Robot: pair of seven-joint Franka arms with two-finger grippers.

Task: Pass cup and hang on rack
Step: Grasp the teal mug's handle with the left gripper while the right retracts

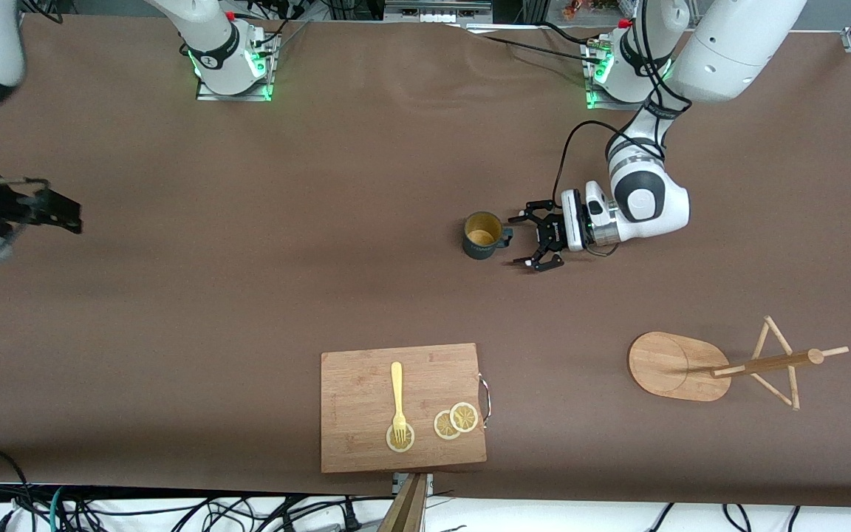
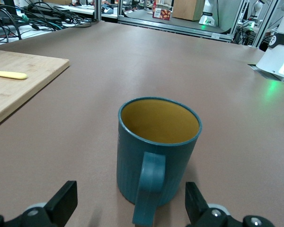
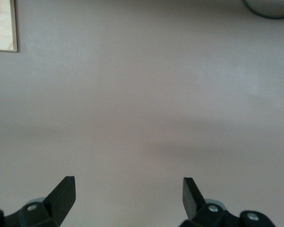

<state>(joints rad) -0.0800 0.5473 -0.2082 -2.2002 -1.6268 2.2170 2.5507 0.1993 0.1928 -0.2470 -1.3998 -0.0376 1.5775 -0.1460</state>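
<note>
Left gripper sits low beside the small dark teal-blue mug with mustard-yellow inside, fingers spread wide, nothing held. Approach is horizontal, wrist level w/ the mug wall. Judged reason: the mug's handle points straight at this gripper, so a side-on entry lets the fingers straddle handle or wall w/o tipping the mug. In the left wrist view the two black fingertips flank the handle, apart from it; no contact yet.

Right gripper hangs over bare brown table toward the right arm's end, well apart from the mug, fingers wide, empty. This arm is moving. Its wrist view shows only tabletop between the fingers.

Light bamboo mug tree w/ oval base, post and crossed pegs stands toward the left arm's end of the table, nearer the front camera than the mug. Pegs carry nothing.

Rectangular wooden cutting board w/ metal handle lies nearer the front camera than the mug, near the table edge. It carries a pale yellow fork and round lemon slices. Not part of the task.

Mug appearance:
- Upright on the table, approx. mid-table, mouth open upward.
- Outer wall matte teal w/ fine vertical ribbing.
- Inside yellow, looks empty.
- Single loop handle, same teal, thick and flat-faced.
- Slight taper toward the base.
</note>
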